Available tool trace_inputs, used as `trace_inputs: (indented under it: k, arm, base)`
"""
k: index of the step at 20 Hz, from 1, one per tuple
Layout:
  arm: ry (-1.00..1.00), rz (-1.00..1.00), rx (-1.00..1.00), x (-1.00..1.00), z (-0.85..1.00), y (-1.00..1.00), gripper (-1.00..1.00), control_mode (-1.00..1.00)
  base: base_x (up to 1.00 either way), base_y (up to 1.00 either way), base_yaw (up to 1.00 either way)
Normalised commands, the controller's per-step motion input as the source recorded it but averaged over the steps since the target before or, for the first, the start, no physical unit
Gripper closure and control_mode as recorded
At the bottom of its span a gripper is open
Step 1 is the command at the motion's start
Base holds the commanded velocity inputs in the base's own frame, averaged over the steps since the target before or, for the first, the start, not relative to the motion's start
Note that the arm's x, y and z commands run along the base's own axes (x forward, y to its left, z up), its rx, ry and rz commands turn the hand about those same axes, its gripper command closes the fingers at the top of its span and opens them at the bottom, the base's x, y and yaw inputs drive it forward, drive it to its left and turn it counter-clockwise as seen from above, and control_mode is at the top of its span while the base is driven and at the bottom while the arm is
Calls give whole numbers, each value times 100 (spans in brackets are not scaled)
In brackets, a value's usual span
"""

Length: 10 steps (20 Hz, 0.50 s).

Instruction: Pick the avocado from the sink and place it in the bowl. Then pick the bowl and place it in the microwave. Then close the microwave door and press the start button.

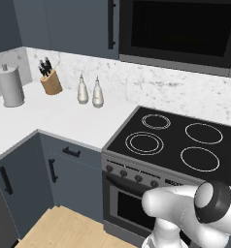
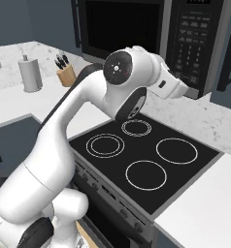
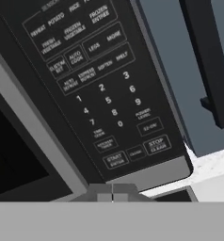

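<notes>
The microwave (image 1: 180,29) hangs above the stove, and its door (image 2: 120,26) with the dark glass window is shut. To the right of the door is the black keypad panel (image 2: 195,34). My gripper (image 3: 113,192) is shut with nothing in it. Its fingertips sit together just below the start button (image 3: 115,160) at the keypad's lower edge. In the right base view the hand (image 2: 178,87) reaches to the panel's bottom corner. The avocado, the bowl and the sink are out of view.
A black cooktop (image 1: 175,140) with several rings lies under the microwave. On the white counter (image 1: 64,118) to the left stand a knife block (image 1: 50,81), two bottles (image 1: 83,90) and a paper towel roll (image 1: 10,86). A blue cabinet's black handle (image 3: 212,61) is right of the panel.
</notes>
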Motion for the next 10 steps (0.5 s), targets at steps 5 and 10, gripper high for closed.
trace_inputs:
  k: [5, 10]
  arm:
    - [0, 1, 0, 3, -19, 0, 100, -100]
    - [0, 0, 0, 12, 0, 0, 100, -100]
  base:
    - [0, 0, 0]
    - [0, 0, 0]
